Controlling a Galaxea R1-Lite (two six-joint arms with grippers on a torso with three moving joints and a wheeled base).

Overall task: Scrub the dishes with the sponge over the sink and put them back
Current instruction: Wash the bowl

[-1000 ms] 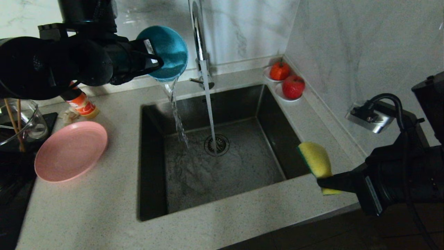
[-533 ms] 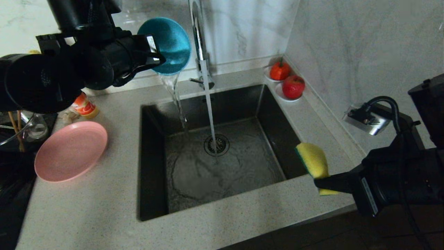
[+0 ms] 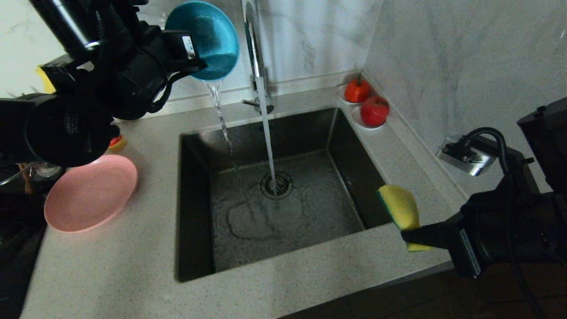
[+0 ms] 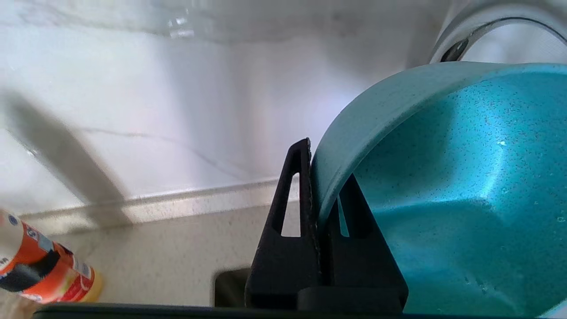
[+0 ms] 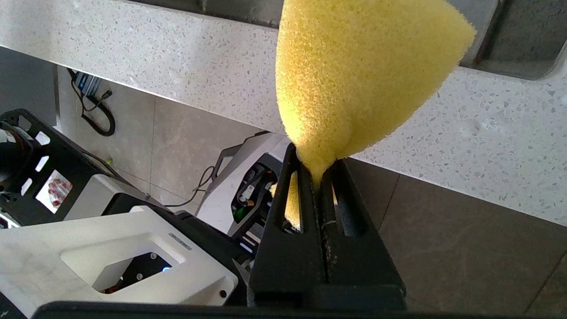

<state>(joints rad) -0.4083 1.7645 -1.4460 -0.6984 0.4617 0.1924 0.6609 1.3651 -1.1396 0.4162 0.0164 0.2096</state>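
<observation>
A teal-blue bowl (image 3: 208,37) hangs tilted on its side, high over the back left corner of the sink (image 3: 195,248), beside the tap (image 3: 253,44). My left gripper (image 3: 197,66) is shut on its rim, one finger inside the bowl (image 4: 443,199) and one outside, in the left wrist view (image 4: 325,177). A thin stream of water runs from the bowl into the sink. The pink plate (image 3: 91,192) lies on the counter left of the sink. My right gripper (image 3: 407,235) is shut on the yellow sponge (image 3: 398,206) above the sink's front right corner, pinching one end (image 5: 354,71).
The tap runs a steady stream onto the drain strainer (image 3: 277,184). Two red fruits (image 3: 374,110) on white saucers sit at the back right corner. An orange bottle (image 4: 40,270) stands behind the plate. A metal camera (image 3: 465,155) juts from my right arm.
My left gripper has lifted the bowl higher and rolled it further, and the water pouring from it has thinned. The right gripper and sponge have stayed in place.
</observation>
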